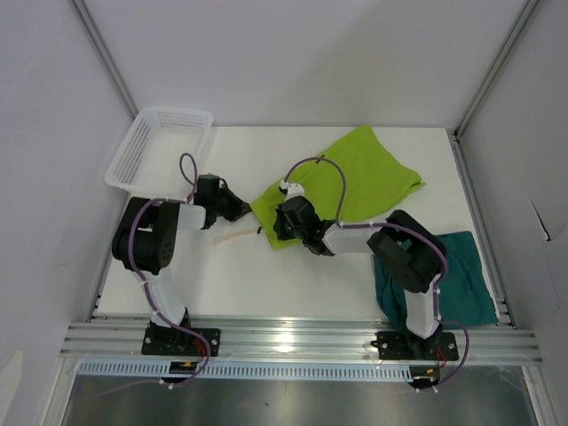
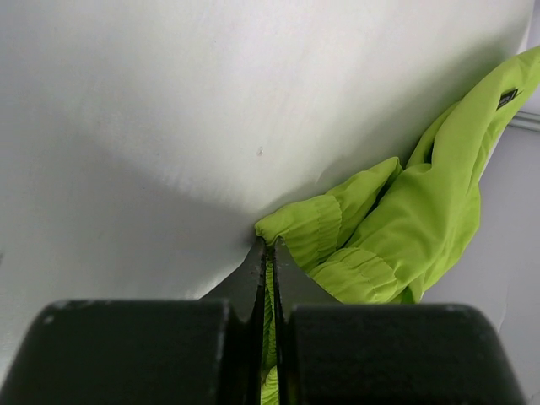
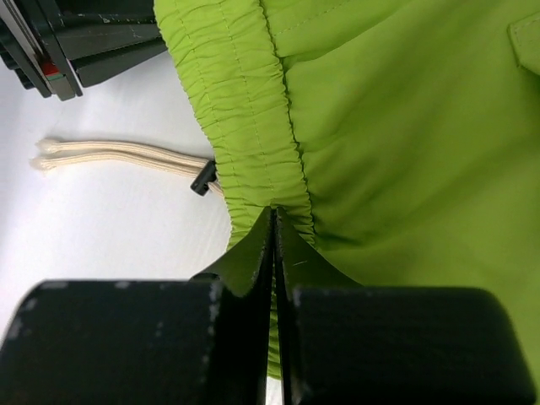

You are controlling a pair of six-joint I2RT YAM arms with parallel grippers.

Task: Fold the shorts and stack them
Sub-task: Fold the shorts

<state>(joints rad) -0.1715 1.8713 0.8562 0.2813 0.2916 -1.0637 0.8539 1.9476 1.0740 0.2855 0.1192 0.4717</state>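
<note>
**Lime shorts held at waistband, two points**

Fabric lies rumpled at centre-rear of the table, gathered elastic waistband toward the arms, cream drawstring trailing left. Left gripper is clamped on a waistband fold. Right gripper is clamped on the waistband edge. Teal shorts lie flat near right.

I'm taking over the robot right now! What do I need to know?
Left pincer: shut on a gathered corner of the lime shorts.
Right pincer: shut on the same pair's waistband.
The lime shorts lie in the middle, folded in half lengthwise.
The teal shorts lie at the near right, partly under the right arm; I cannot tell whether they are folded.
Nothing is stacked. Left to do: finish folding the lime pair, then stack both.
</note>
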